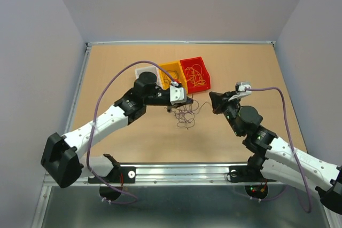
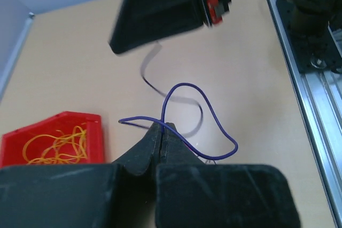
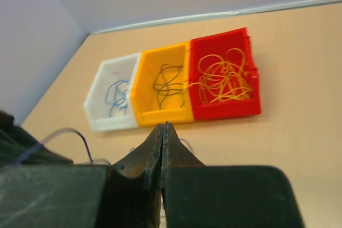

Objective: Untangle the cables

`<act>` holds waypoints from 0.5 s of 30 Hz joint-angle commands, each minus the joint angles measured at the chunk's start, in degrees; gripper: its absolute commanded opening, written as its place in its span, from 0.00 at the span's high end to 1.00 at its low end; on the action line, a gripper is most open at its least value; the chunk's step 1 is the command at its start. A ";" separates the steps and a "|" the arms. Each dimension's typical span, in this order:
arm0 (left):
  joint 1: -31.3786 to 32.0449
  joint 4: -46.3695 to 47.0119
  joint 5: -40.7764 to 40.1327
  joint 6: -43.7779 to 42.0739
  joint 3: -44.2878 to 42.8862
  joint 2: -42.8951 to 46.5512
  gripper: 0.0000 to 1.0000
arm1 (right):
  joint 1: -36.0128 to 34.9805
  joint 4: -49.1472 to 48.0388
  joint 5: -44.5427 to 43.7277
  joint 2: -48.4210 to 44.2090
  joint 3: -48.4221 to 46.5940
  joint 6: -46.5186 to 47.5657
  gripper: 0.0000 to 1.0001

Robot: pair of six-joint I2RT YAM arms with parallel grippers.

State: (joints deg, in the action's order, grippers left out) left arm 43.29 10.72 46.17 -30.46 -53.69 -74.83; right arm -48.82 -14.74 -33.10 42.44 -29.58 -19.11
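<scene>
- Cables [image 1: 185, 116]: thin, curly strands in a loose tangle on the tabletop [image 1: 133, 137]. The tangle lies between the two hands, just under the tips of the left hand [image 2: 162, 130].
- Left hand: closed. The two fingers meet at the tips and pinch a purple cable [image 2: 184, 84] between them.
- Purple cable: a short end sticks out sideways from the pinch point. The rest rises in a rounded loop ahead of the tips, bends back down on the other side and runs in under one finger.
- Blurred dark strand [image 2: 201, 115]: curves beyond the loop, farther from the left hand's tips. Where its ends lead cannot be told.
- Right hand [image 3: 163, 128]: closed, with the fingers pressed flat against each other up to the tips. It sits near the tangle, on the side away from the left hand, and apart from the strands.
- Three bins stand ahead of the right hand's tips, side by side in a row with their walls touching.
- White bin [image 3: 109, 124]: holds blue strands [image 3: 117, 97].
- Yellow bin [image 3: 163, 116]: the middle one, straight ahead of the right hand's tips. It holds dark strands [image 3: 165, 84].
- Red bin [image 3: 224, 108]: holds yellow-orange strands [image 3: 222, 76]. In the left wrist view it lies off to one side of the left hand's fingers, well clear of the pinched loop.
</scene>
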 commanded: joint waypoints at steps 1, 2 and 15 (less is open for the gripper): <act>-2.67 0.00 -0.37 7.24 -0.80 6.88 1.00 | -0.14 -10.02 18.54 -0.77 -0.93 3.37 0.97; -3.47 -0.26 -0.56 8.30 -1.58 7.58 1.00 | -0.22 -11.52 21.30 -0.86 0.30 3.90 0.96; -6.55 2.46 2.78 11.82 -0.10 9.70 1.00 | -0.22 -17.95 43.56 11.53 -1.44 7.34 0.29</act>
State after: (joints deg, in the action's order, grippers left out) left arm 36.73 10.83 46.74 -20.29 -53.71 -65.43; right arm -48.82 -27.81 4.25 52.21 -29.52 -13.21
